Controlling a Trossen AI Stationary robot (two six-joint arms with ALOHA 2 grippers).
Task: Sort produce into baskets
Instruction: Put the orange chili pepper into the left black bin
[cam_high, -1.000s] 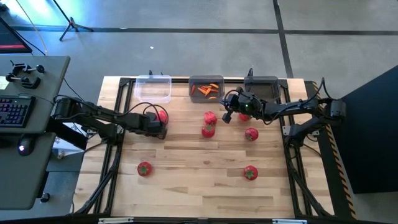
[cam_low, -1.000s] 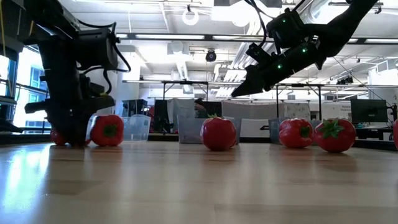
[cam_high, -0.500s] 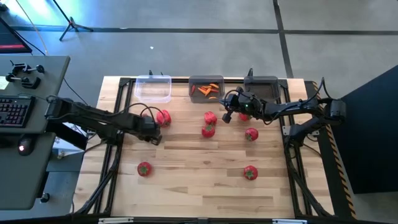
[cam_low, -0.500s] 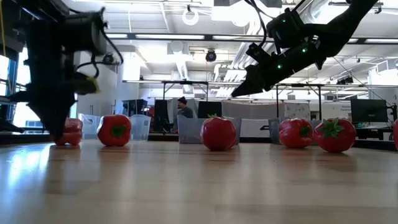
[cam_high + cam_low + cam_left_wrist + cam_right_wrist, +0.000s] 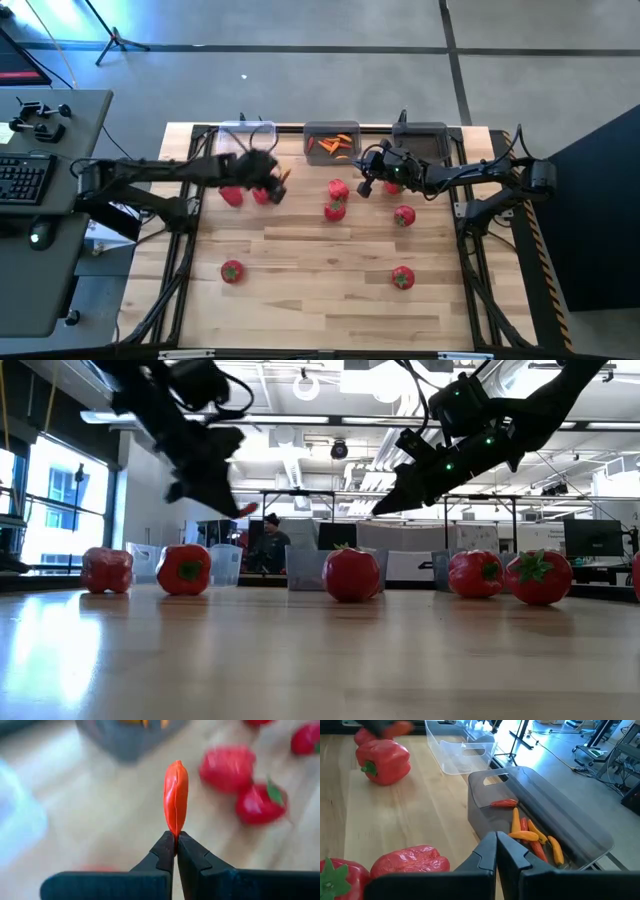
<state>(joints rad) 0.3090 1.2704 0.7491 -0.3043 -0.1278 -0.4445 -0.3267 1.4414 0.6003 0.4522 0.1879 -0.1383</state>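
Observation:
My left gripper (image 5: 279, 183) hangs above the table between the clear basket (image 5: 246, 142) and the middle dark grey basket (image 5: 332, 142), shut on a thin orange-red chilli (image 5: 176, 795). That middle basket holds several chillies; a second dark grey basket (image 5: 420, 138) stands to its right. Two red peppers (image 5: 232, 196) (image 5: 262, 194) rest on the wood just below the left arm. My right gripper (image 5: 365, 188) hovers shut and empty above a red pepper (image 5: 338, 188) and a tomato (image 5: 334, 209). My left gripper pinches one end of the chilli (image 5: 175, 831) between its two fingertips (image 5: 165, 847). The chilli sticks out beyond the tips, in line with the fingers. The fingers slant downward, toward the table's right. The chilli is lifted clear of the table (image 5: 247, 509).
Loose tomatoes lie at the near left (image 5: 232, 270), near right (image 5: 402, 277) and right of centre (image 5: 403, 214). Open wood lies in the table's near half. A desk with a keyboard (image 5: 22, 180) stands left of the table. A person (image 5: 270, 540) shows far behind.
My left gripper has risen from the tabletop beside the left-hand peppers and swung toward the far right, toward the middle basket, rolling as it went. The chilli now hangs clear of the table in its tips. Both peppers on the left now show uncovered.

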